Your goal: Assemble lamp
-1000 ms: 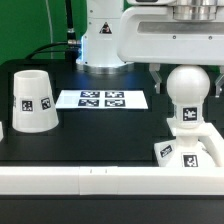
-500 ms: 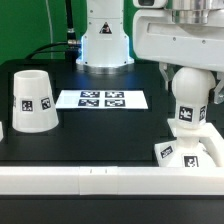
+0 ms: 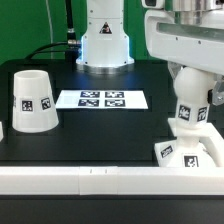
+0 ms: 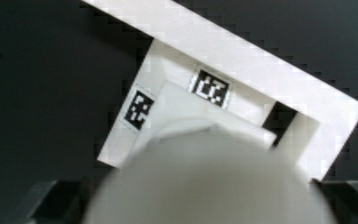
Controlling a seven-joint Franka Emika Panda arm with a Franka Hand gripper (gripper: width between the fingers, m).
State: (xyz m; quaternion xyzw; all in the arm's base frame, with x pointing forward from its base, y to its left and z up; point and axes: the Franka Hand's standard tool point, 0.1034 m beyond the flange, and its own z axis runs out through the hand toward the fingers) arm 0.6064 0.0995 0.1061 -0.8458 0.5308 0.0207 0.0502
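The white bulb [image 3: 190, 112] stands upright on the square stepped base [image 3: 207, 153] at the exterior view's right, near the front wall. My gripper [image 3: 190, 78] has come down over the bulb's round head, which is visible between the jaws. In the wrist view the bulb [image 4: 202, 170] fills the space between the dark fingers [image 4: 55, 200], which are closed on its sides, so the gripper [image 4: 197, 208] holds it. The base [image 4: 167, 95] shows beyond it with two tags. The tapered shade [image 3: 33, 100] stands alone at the left.
The marker board [image 3: 102, 99] lies flat at the middle back. A white border wall [image 3: 90, 180] runs along the front edge, close to the base; it also shows in the wrist view [image 4: 247, 50]. The robot's pedestal [image 3: 105, 45] stands behind.
My gripper has moved slightly to the exterior view's right, still around the bulb's head. The bulb has turned with the gripper; the base and shade stay in place.
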